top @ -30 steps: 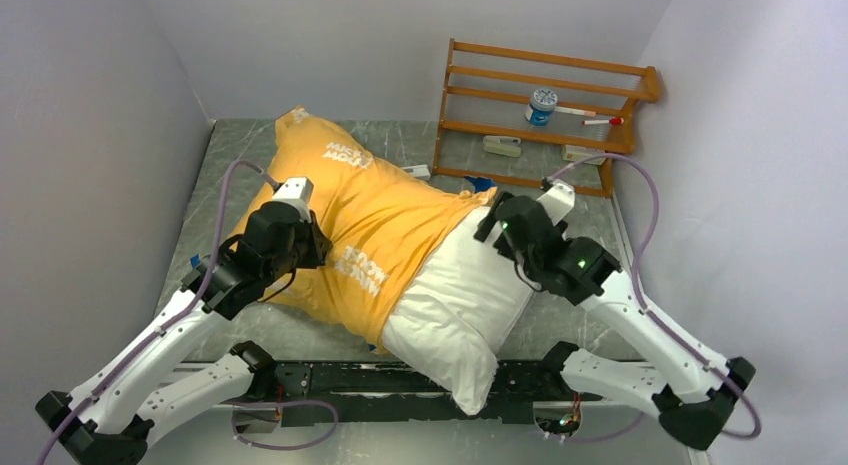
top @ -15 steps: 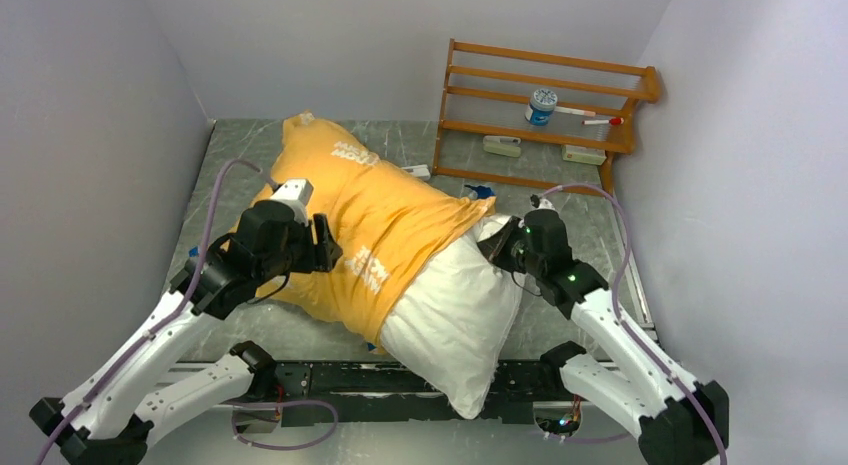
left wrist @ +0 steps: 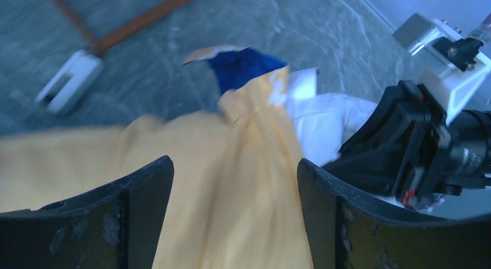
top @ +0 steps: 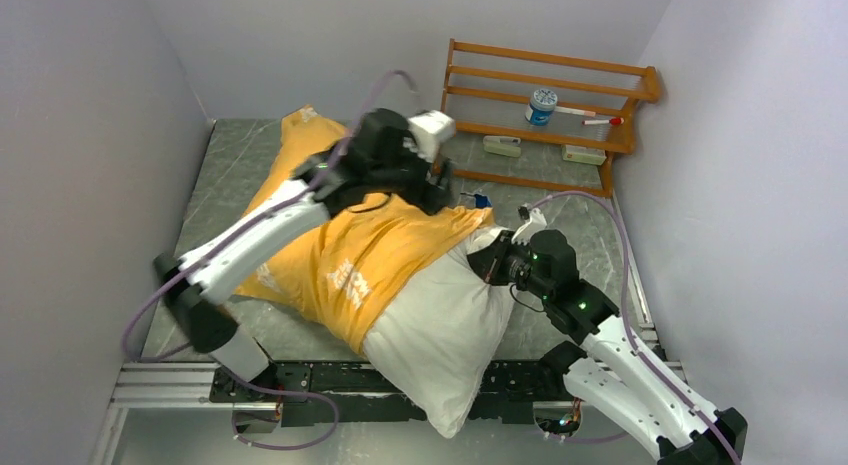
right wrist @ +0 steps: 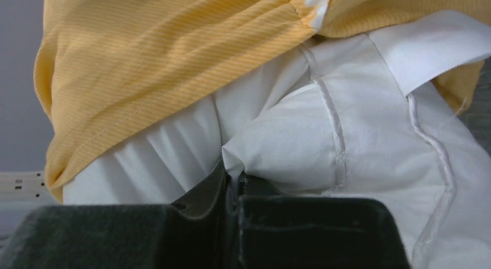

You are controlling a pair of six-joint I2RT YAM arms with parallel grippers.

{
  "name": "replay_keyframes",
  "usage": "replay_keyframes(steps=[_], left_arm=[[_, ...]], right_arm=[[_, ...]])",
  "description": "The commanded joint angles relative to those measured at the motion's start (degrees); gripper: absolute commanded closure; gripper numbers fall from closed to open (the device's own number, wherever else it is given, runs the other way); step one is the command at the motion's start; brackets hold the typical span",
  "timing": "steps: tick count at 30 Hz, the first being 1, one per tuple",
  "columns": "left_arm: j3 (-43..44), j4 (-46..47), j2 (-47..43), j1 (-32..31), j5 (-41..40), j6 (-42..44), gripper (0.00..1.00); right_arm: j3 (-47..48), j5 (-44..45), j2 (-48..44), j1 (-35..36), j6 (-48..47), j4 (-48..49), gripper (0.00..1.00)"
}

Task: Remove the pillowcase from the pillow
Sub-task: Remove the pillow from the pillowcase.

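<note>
Grey marbled tabletop (top: 225,160), plain grey walls on three sides. Pillowcase (top: 345,260) lies orange-yellow face up with white lettering, directly below the left claw (left wrist: 234,165) and running back toward that arm's base. It covers the far part of the pillow (top: 440,325). The case's open hem sits just ahead of the right claw (right wrist: 231,179), with a blue inner corner (left wrist: 243,69) flipped up beyond the left claw's tips. The bare white pillow end bulges out beside and behind the right claw, down to the near table edge. Left claw: jaws wide apart, hovering over the yellow fabric, nothing between the pads. Right claw: jaws closed tight, pinching a fold of the white pillow cover next to its piped seam. The two claws are close together. Wooden rack (top: 545,115) stands past both, against the far wall, with a small blue-and-white tub (top: 541,105) on it.
</note>
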Motion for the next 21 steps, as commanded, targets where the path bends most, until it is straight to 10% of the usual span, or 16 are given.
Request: replay_keyframes(steps=[1, 10, 15, 21], left_arm=[[10.77, -3.19, 12.62, -7.07, 2.29, 9.61, 0.18], [15.95, -12.27, 26.56, -7.35, 1.01, 14.91, 0.27], [8.11, -8.24, 22.48, -6.96, -12.14, 9.22, 0.94], [4.85, -2.53, 11.41, -4.74, -16.82, 3.60, 0.95]], right_arm=[[-0.98, -8.37, -0.71, 2.78, -1.81, 1.11, 1.00], [-2.60, -4.63, -5.10, 2.85, 0.00, -1.88, 1.00], [-1.90, 2.46, -7.95, 2.87, 0.31, -5.99, 1.00], [4.81, 15.24, 2.06, 2.88, 2.18, -15.87, 1.00]])
